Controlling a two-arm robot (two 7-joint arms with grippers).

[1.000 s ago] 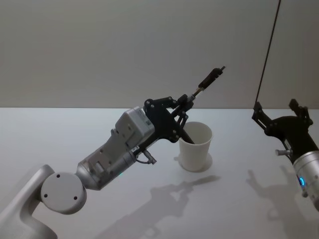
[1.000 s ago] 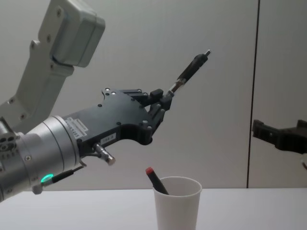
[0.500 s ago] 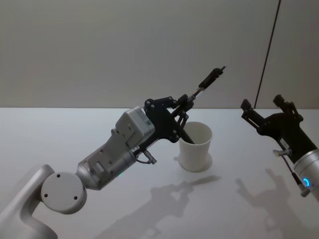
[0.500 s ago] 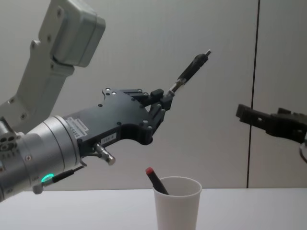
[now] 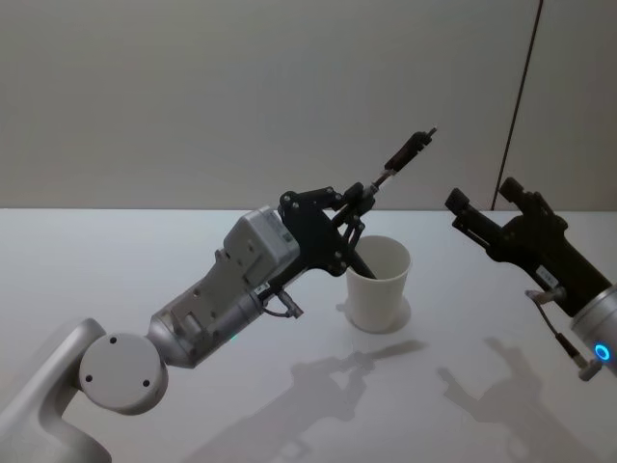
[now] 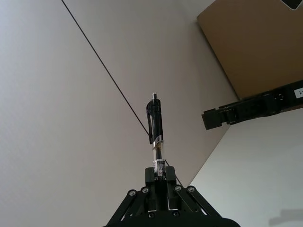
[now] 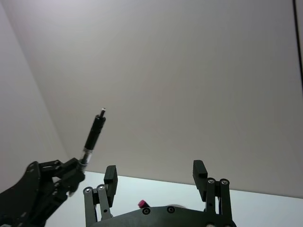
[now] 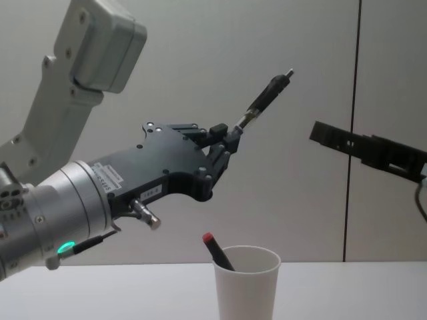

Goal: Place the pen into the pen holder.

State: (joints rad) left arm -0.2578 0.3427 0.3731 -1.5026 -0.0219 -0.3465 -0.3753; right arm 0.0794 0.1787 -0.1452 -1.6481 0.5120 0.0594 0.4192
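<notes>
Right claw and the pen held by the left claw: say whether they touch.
Apart. The chest view shows bare wall between the right claw and the pen, which the left claw grips.

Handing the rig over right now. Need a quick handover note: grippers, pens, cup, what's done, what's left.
Left gripper: shut on a black ballpoint pen, held in the air above the paper cup, pen pointing up and away.
Right gripper: open, empty, raised off to the cup's right.
Done: a red-ended pen stands tilted inside the cup on the white table.
Left: the ballpoint is not yet in the cup; probably hand it over to the right gripper first.
</notes>
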